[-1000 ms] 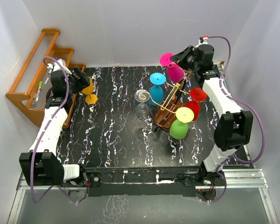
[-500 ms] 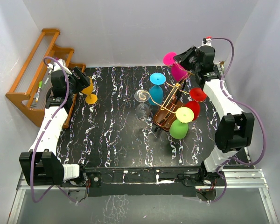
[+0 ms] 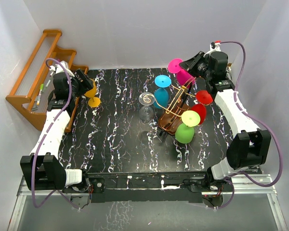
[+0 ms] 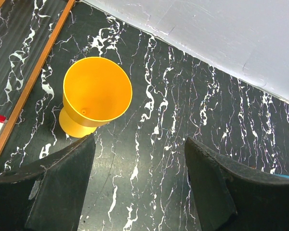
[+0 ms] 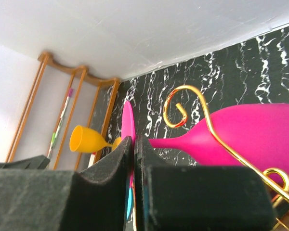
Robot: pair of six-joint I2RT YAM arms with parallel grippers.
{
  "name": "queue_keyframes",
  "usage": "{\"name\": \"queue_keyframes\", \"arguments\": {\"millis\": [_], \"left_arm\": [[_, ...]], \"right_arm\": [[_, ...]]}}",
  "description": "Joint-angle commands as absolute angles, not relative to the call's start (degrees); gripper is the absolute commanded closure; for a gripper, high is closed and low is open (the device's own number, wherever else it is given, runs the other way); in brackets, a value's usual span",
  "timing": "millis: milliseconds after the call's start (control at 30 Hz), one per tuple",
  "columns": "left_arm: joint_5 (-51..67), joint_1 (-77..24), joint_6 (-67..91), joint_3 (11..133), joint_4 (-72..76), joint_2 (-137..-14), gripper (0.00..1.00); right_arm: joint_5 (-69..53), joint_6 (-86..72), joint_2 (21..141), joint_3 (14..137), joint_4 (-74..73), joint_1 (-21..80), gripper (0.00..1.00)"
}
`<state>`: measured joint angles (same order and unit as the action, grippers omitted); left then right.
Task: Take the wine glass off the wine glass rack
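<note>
So the step in hand looks like the lift-off itself. The right end effector [image 5: 134,144] is clamped on the foot of the magenta wine glass [image 5: 241,130], right by its stem. The glass is held on its side at the back end of the wine glass rack [image 3: 175,108]. In the right wrist view a gold wire arm [image 5: 183,87] is seen crossing the bowl, so the glass probably isn't free of the rack yet, though that can't be told for sure.

Next, the stem likely needs to be slid out along the wire past the spiral, then carried away. A straight yank could snag it or tip the rack.

The left end effector [image 4: 139,142] is spread wide with nothing in it, above the table [image 3: 115,139] just beside a yellow glass [image 4: 96,96] at far left.
</note>
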<state>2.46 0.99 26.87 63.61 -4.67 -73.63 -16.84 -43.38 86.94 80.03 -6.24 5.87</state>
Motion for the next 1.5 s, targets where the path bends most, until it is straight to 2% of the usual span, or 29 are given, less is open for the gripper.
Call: {"name": "queue_keyframes", "arguments": {"millis": [0,233,500,667,800,1000,1133,1233,1333,1467], "left_arm": [[3.47,0.83,27.03,63.11,-3.21,-72.73,0.28],[3.54,0.83,26.97,62.93,-3.08,-72.08,0.28],[3.5,0.87,26.98,62.93,-3.07,-72.02,0.28],[3.64,0.87,26.99,62.98,-3.05,-72.08,0.28],[3.6,0.82,26.98,63.02,-3.08,-71.98,0.28],[4.06,0.88,27.18,63.94,-4.33,-72.37,0.28],[4.36,0.95,27.54,68.59,-10.81,-73.09,0.28],[3.67,0.93,27.59,75.79,-21.28,-73.88,0.28],[4.92,0.95,28.44,80.97,-28.11,-72.38,0.28],[14.28,0.93,30.54,82.05,-30.9,-69.1,0.28]], "right_arm": [[-24.76,-42.19,85.17,82.1,-4.57,5.58,0.92],[-32.69,-44.61,90.17,84.42,-2.23,6.02,0.92],[-38.53,-41.09,98.29,91.58,6.8,8.83,0.92],[-37.59,-31.31,102.82,99.81,6.42,13.22,0.92],[-33.22,-14.1,101.3,103.66,2.31,21.54,0.92],[-19.13,15.54,85.93,87.68,8.18,40.99,0.92],[-19.76,35.99,74.62,72.58,10.63,50.32,0.92],[-17.21,54.92,66.9,60.73,10.54,58.12,0.92],[-9.3,61.09,63.23,53.55,10.21,65.11,0.92],[3.24,69.74,62.88,44.29,13.51,76.25,0.92]]}}
